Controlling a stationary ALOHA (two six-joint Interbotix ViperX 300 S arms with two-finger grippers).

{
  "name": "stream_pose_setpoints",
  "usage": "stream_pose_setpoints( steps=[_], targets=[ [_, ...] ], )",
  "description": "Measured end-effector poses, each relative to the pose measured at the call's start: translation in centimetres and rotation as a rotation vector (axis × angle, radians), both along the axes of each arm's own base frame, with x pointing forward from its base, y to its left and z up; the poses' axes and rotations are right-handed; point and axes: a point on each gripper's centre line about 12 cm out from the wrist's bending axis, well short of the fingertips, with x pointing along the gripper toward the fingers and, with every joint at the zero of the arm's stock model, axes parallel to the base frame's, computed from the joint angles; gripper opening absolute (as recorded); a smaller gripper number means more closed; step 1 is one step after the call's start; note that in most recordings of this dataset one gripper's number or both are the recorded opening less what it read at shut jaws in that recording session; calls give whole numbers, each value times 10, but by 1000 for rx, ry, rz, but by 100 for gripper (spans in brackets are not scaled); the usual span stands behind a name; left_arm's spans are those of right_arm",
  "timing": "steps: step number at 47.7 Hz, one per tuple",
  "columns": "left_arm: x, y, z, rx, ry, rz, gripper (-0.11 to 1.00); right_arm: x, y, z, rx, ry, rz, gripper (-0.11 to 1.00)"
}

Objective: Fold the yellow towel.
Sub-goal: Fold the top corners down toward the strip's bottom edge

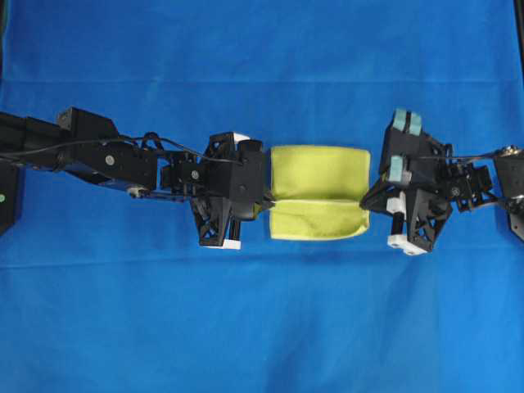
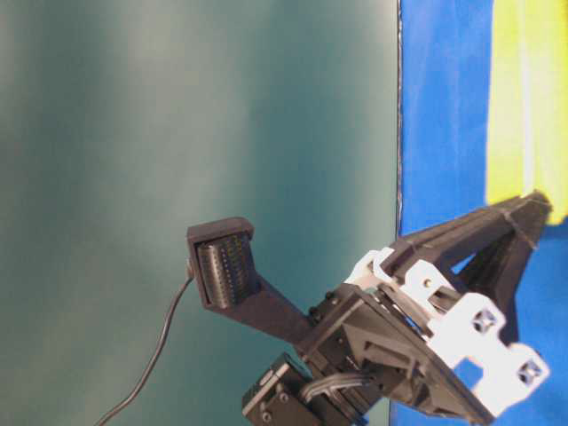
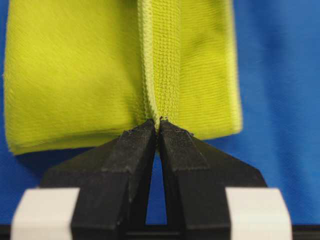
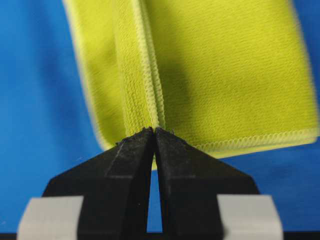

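**A:** How did the left gripper stand?

**B:** Its two black fingers were pressed together on the hem of the yellow towel, pinching a thin ridge of cloth right at the tips.

**A:** And the right gripper?

**B:** The same at the opposite end: tips pinched tight on the pale stitched hem, where two layers of the towel met.

**A:** Where was the towel?

**B:** Between the two grippers, in the middle of the blue surface as seen from overhead. It was being doubled into a rectangle, its long axis running left to right, from one gripper toward the other. The held hem ran along that same line, from one pinch to the other.

**A:** Flat?

**B:** No; the held edge was lifted off the table. In the table-level view only a strip of it showed, at the upper right, behind one arm's gripper frame.
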Motion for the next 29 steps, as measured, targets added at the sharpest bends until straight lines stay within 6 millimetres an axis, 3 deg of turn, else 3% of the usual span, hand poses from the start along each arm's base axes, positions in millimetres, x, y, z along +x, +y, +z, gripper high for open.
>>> stream_pose_setpoints(
  steps=[10, 29],
  targets=[
    [-1, -16, -11, 1, 29, -38, 3, 5, 10, -8, 13, 31, 18, 3],
    [3, -19, -15, 1, 25, -44, 3, 11, 19, -15, 29, 28, 42, 3]
  ],
)
